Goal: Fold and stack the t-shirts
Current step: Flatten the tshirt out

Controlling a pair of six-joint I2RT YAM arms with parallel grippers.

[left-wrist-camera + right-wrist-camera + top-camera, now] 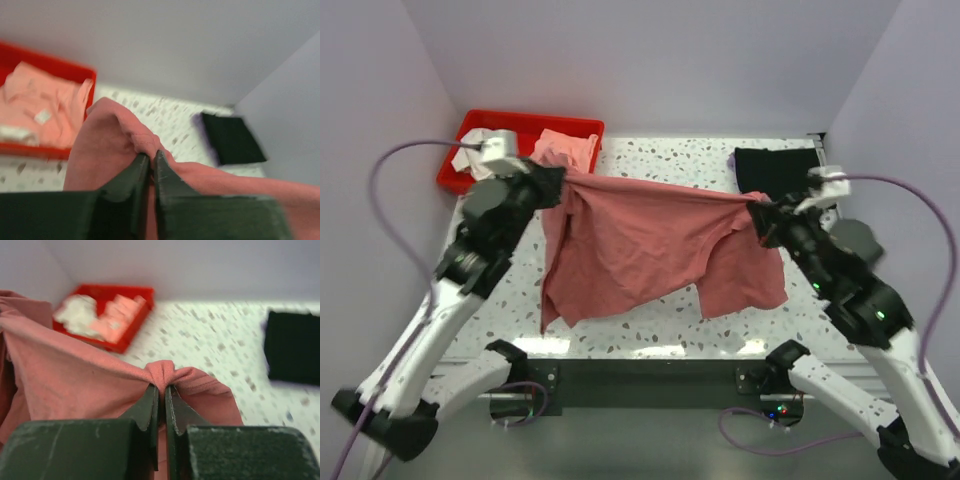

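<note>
We see the left gripper (pixel 555 181) and right gripper (pixel 761 208), jaws clamped on the rose-red t-shirt (pixel 640 245), stretching it between them over the table (pixel 660 322); the black t-shirt (pixel 775 170) lies folded far right

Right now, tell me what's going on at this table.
Both arms hold the rose-red t-shirt stretched between them, its lower part draped on the table. The left gripper and right gripper are each shut on a pinch of its cloth. The black t-shirt lies folded at the far right, stacked on a folded purple one.
</note>
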